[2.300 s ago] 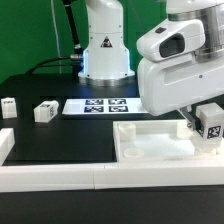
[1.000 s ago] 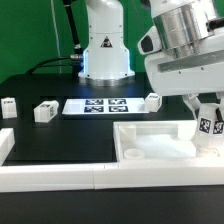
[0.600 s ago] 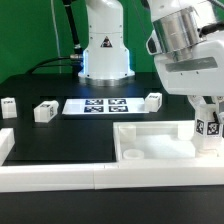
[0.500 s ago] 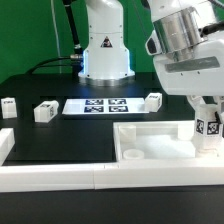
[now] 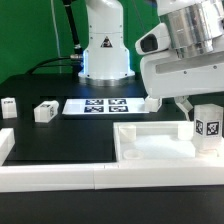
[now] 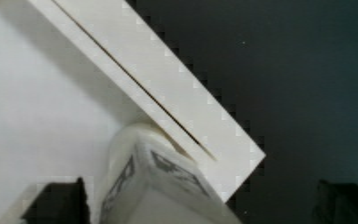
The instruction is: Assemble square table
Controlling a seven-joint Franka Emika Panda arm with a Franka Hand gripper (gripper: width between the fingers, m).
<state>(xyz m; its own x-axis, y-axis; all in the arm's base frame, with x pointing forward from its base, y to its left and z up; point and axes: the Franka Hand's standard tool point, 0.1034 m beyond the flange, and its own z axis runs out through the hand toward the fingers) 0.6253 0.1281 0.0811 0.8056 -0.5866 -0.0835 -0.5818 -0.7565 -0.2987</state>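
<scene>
The white square table top [image 5: 150, 150] lies at the exterior view's right, rim up. One tagged white leg [image 5: 208, 128] stands upright in its right corner. My gripper [image 5: 198, 110] hangs just above and beside this leg, open. In the wrist view the leg [image 6: 158, 180] rises between my two dark fingers [image 6: 55, 200], with a gap on each side, over the table top's rim [image 6: 176, 100]. Two loose legs [image 5: 45, 111] [image 5: 8, 107] lie on the black table at the left. Another leg [image 5: 152, 102] is partly hidden behind my hand.
The marker board [image 5: 100, 105] lies flat near the robot base [image 5: 105, 50]. A long white border wall [image 5: 60, 175] runs along the front edge, with a short piece [image 5: 5, 145] at the left.
My jaws have opened off the upright leg, which stays standing in the corner. My hand has turned in place and now covers part of the leg behind it.
</scene>
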